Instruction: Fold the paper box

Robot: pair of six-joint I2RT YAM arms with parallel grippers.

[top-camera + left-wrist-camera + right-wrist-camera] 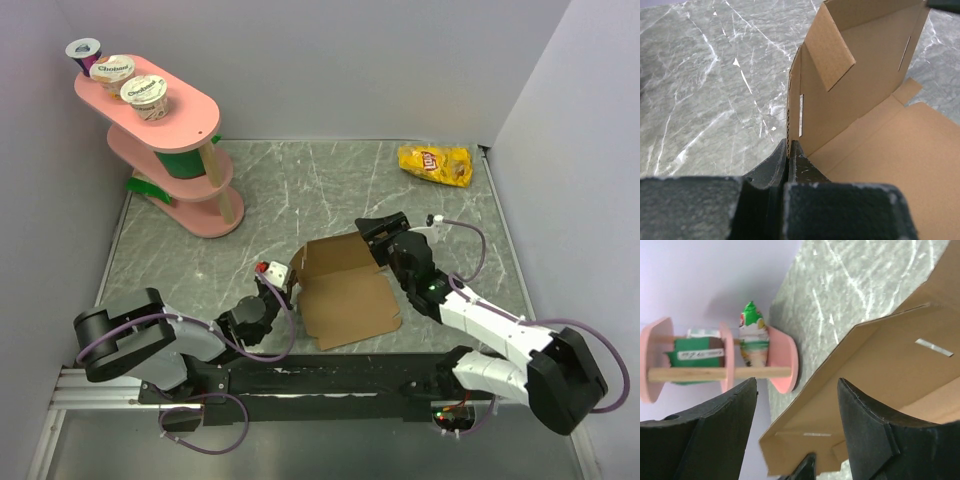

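The paper box (350,300) is a brown cardboard sheet, partly folded, in front of the arms, with its far and left walls raised. My left gripper (283,283) is shut on the edge of the left wall; the left wrist view shows the jaws (789,148) pinching the corrugated edge, with the box floor (900,155) to the right. My right gripper (372,232) is open at the far wall's right end. In the right wrist view the gripper (796,385) straddles the wall's edge (875,355) without closing on it.
A pink tiered stand (190,110) with yogurt cups stands at the far left and shows in the right wrist view (785,357). A yellow chip bag (436,163) lies at the far right. Grey walls close in the marble table (300,190).
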